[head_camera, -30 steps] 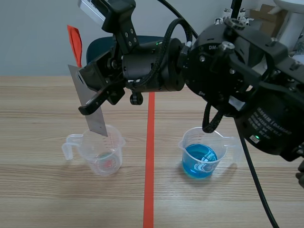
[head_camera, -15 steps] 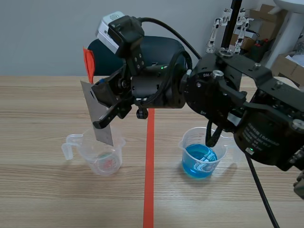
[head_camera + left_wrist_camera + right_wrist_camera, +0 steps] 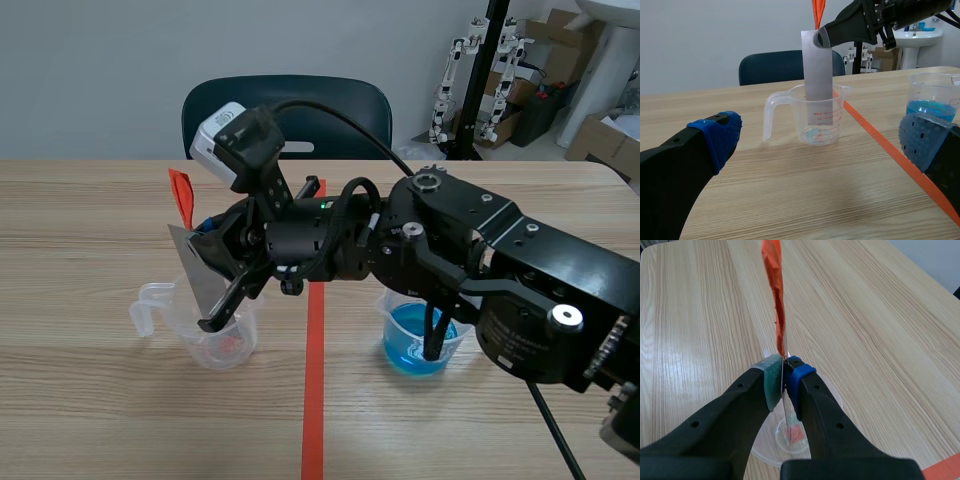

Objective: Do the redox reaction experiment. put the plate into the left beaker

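As right claw (image 3: 785, 376), clamped on plate (image 3: 817, 75), descends, plate's lower end enters left beaker (image 3: 790, 120); release pending. Left claw (image 3: 820, 142) gapes, empty.

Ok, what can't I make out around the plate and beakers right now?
Right wrist view: right tool covers most of the left beaker; plate shows edge-on only.
Scene view: plate's lower end behind that tool's finger.
Left wrist view: right beaker partly behind a pad of the left tool, cut by the edge.

Left beaker (image 3: 816, 119): red graduation lines and small red figures printed on its clear wall, too small to read.
Other surfaces: nothing legible.
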Robot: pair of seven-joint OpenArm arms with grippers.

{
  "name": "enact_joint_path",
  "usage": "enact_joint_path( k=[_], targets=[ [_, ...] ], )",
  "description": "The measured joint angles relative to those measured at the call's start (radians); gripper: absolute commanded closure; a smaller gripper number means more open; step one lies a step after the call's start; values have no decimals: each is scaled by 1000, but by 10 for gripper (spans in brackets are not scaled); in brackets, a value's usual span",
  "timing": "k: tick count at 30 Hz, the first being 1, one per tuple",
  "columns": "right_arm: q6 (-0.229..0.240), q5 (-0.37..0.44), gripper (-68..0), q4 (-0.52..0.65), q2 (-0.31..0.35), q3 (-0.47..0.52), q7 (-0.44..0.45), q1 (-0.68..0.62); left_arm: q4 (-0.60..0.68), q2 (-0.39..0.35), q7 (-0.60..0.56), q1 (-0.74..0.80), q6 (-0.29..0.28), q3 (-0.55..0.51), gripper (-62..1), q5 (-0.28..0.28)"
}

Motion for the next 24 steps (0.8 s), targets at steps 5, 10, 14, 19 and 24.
enact_joint_path(
  k=[5,10,14,19,24],
  targets=[
    [0,-51,-6,-41,-18,0,14,0,0,0,0,0,0,0,-623,0],
    [0,-55,-6,-62,-39,0,25,0,0,0,0,0,0,0,-623,0],
    [0,-65,-6,-62,-39,0,26,0,0,0,0,0,0,0,-623,0],
    [0,-88,-6,-62,-39,0,26,0,0,0,0,0,0,0,-623,0],
    [0,-90,-6,-62,-39,0,26,0,0,0,0,0,0,0,-623,0]
  ],
)
